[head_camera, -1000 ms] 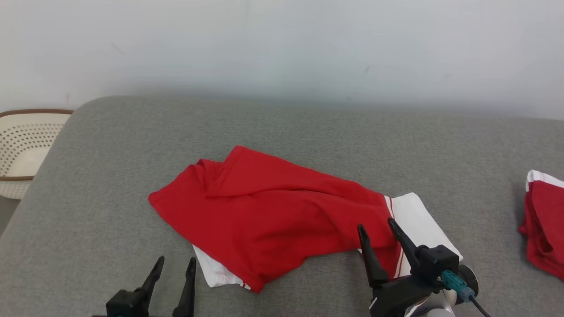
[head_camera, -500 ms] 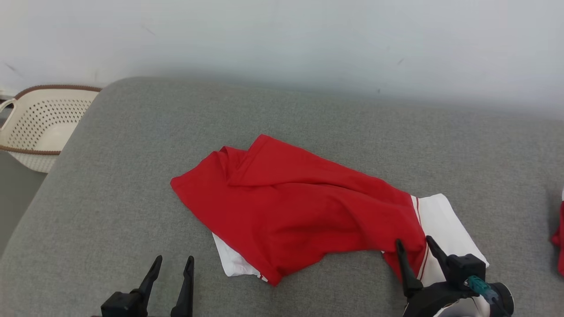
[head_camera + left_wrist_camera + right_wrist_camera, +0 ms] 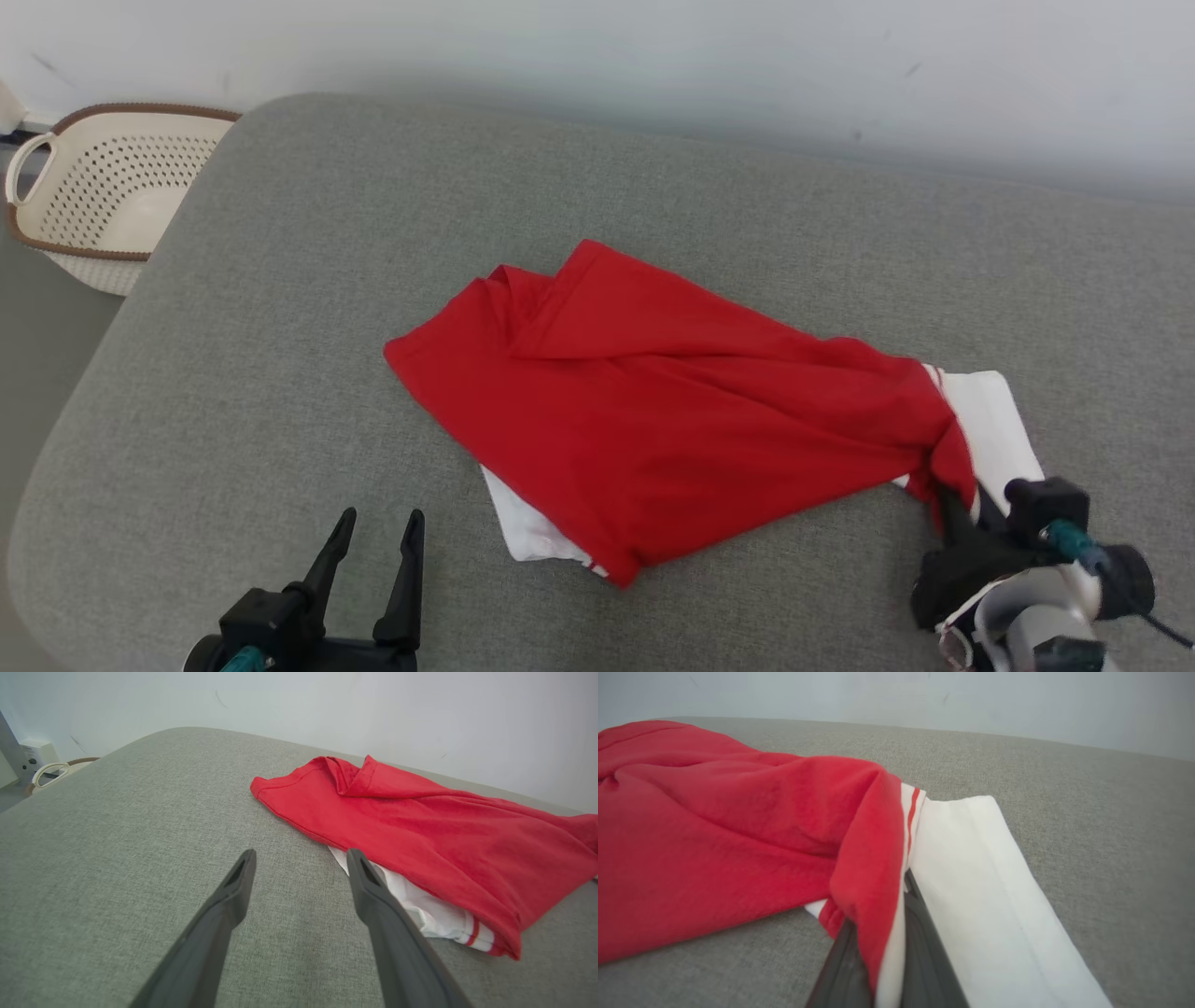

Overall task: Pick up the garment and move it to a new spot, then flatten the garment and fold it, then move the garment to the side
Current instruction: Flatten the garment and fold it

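Note:
The garment (image 3: 653, 420) is a rumpled red shirt with white sleeves and red stripes, lying mid-cushion on the grey surface (image 3: 280, 308). My right gripper (image 3: 962, 509) is shut on its right edge, where red cloth meets the white sleeve (image 3: 999, 425). In the right wrist view the garment's (image 3: 714, 840) fold is pinched between the two dark fingers (image 3: 924, 933), the gripper (image 3: 882, 933) closed on cloth. My left gripper (image 3: 378, 532) stands open near the front edge, left of the garment's lower white sleeve (image 3: 527, 537). In the left wrist view that gripper (image 3: 299, 865) is empty, the garment (image 3: 420, 826) just right of it.
A cream perforated laundry basket (image 3: 103, 196) with a brown rim stands on the floor off the far left corner. A pale wall (image 3: 597, 56) runs behind the cushion. The cushion's left edge curves down toward the floor (image 3: 37, 373).
The right gripper has closed on the garment's right edge, bunching the red cloth there. The camera has swung, shifting the whole view; the red cloth at the far right has left the frame.

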You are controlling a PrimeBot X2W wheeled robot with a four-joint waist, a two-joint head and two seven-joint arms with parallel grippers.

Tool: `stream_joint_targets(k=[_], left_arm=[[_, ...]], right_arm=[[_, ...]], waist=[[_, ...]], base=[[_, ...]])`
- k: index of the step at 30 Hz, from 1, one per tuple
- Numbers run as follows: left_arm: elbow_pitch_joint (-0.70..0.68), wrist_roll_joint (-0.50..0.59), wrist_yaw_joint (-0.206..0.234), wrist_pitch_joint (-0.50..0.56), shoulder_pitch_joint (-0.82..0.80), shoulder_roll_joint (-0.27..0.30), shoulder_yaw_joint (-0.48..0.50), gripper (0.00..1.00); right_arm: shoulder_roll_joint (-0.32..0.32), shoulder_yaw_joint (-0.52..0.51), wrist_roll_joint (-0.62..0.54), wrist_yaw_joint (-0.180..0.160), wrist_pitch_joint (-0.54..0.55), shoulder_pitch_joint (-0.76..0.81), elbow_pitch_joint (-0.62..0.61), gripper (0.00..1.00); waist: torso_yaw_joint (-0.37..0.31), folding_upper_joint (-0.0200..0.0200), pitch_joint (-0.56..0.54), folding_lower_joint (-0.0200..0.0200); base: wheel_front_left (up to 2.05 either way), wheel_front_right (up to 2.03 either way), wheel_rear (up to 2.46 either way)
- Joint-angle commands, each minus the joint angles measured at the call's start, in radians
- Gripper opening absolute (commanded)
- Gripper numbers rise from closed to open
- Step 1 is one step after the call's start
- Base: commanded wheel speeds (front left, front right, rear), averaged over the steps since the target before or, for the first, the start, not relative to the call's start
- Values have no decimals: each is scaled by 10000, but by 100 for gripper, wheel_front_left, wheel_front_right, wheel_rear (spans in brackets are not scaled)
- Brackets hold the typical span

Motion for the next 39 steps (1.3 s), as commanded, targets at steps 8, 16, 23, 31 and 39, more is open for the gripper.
stream_joint_targets(k=[8,16,23,31,39], left_arm=[[-140,-412,57,-2,-386,3,-506,100],[-154,-730,139,-2,-649,8,-1293,100],[-213,-840,294,-2,-688,3,-1563,100],[-225,-757,309,0,-685,7,-1437,100],[0,-623,152,-2,-716,9,-1195,100]], right_arm=[[-2366,239,-916,-10,-2,-2589,855,0],[-3800,722,-1724,-10,-3,-5200,2743,0],[-3809,538,-2099,-10,564,-6175,4175,100],[-3285,5,-1804,-10,29,-5615,4672,100],[-2269,-53,-938,-10,-18,-3655,2418,100]], waist=[[1038,-1,848,-1],[2043,-1,1393,-1],[2316,-1,1470,-1],[1509,-1,1043,-1],[217,-1,395,-1]], base=[[0,0,0],[0,0,0],[0,0,0],[0,0,0],[0,0,0]])
